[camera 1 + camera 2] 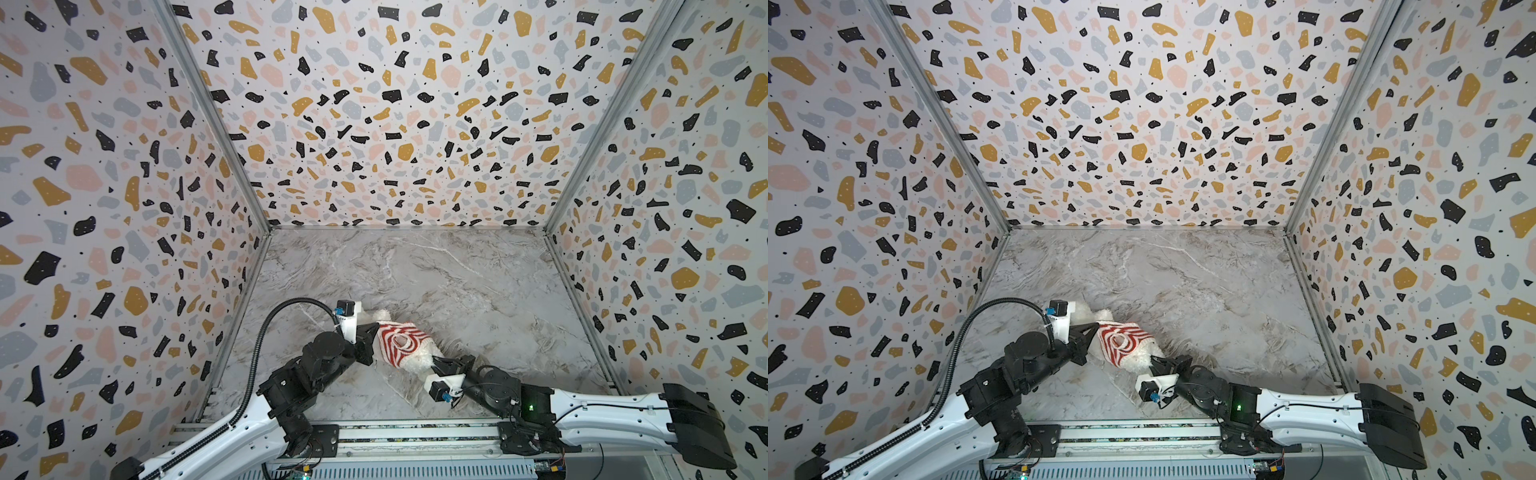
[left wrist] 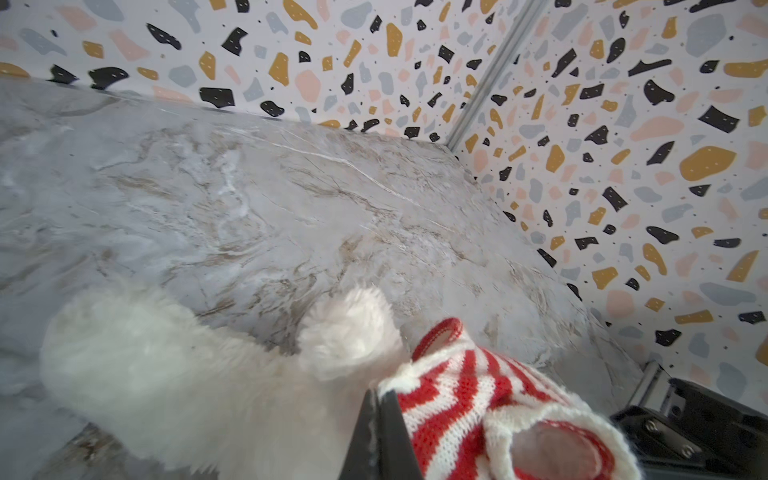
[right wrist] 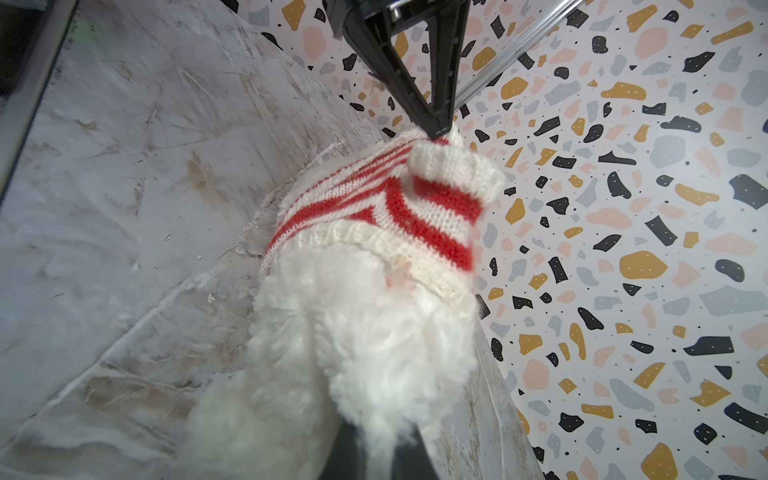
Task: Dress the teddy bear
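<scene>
Item count, work cell, all views.
1 teddy bear (image 3: 353,332); 1 red-and-white striped knit sweater (image 1: 401,343); 2 robot arms, the left arm (image 1: 232,428) and the right arm (image 1: 602,411); 2 parallel grippers, the left gripper (image 1: 376,328) and the right gripper (image 1: 435,359); 2 wrist cameras, one per arm, the left wrist camera (image 1: 348,311) and the right wrist camera (image 1: 441,388); 1 marble-pattern tabletop (image 1: 457,282); 3 terrazzo-print walls, the back wall (image 1: 395,104), the left-hand wall (image 1: 83,208) and the right-hand wall (image 1: 685,208).

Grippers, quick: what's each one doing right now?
Left gripper: shut on the striped sweater, at its edge.
Right gripper: shut on the teddy bear, at its fluffy lower end.
</scene>
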Action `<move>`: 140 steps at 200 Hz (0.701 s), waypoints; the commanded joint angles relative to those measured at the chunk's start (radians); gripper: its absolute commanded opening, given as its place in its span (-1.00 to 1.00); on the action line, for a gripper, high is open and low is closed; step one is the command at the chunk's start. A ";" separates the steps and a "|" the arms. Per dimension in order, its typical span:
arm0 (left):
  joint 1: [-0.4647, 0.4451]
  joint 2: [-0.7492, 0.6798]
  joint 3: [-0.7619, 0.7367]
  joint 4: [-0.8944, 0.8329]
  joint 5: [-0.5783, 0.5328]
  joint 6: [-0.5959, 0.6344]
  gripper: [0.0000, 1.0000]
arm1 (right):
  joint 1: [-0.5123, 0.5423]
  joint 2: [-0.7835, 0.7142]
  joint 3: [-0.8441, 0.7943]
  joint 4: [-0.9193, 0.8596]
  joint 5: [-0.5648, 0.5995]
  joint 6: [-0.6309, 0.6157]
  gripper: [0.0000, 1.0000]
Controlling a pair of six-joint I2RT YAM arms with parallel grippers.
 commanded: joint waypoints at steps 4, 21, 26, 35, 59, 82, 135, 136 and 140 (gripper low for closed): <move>0.022 -0.008 0.020 -0.026 -0.235 -0.026 -1.00 | 0.015 -0.015 0.019 0.030 0.021 -0.012 -1.00; 0.047 0.008 0.008 -0.005 -0.270 -0.030 -1.00 | 0.027 -0.015 0.018 0.030 0.029 -0.019 -1.00; 0.058 0.015 0.004 -0.002 -0.272 -0.034 -1.00 | 0.030 -0.015 0.016 0.030 0.034 -0.022 -1.00; 0.083 0.026 -0.004 0.013 -0.270 -0.041 -1.00 | 0.038 -0.015 0.015 0.029 0.039 -0.024 -1.00; 0.157 0.049 -0.033 0.084 -0.222 -0.052 -1.00 | 0.051 -0.021 0.012 0.035 0.034 -0.030 -1.00; 0.207 0.072 -0.048 0.130 -0.178 -0.051 -1.00 | 0.058 -0.028 0.012 0.033 0.038 -0.032 -1.00; 0.279 0.088 -0.092 0.132 -0.147 -0.068 -1.00 | 0.081 -0.071 0.002 0.039 0.042 -0.042 -1.00; 0.281 0.088 -0.092 0.132 -0.147 -0.069 -1.00 | 0.082 -0.071 0.002 0.039 0.042 -0.042 -1.00; 0.283 0.093 -0.094 0.128 -0.149 -0.071 -1.00 | 0.085 -0.075 0.000 0.041 0.043 -0.043 -1.00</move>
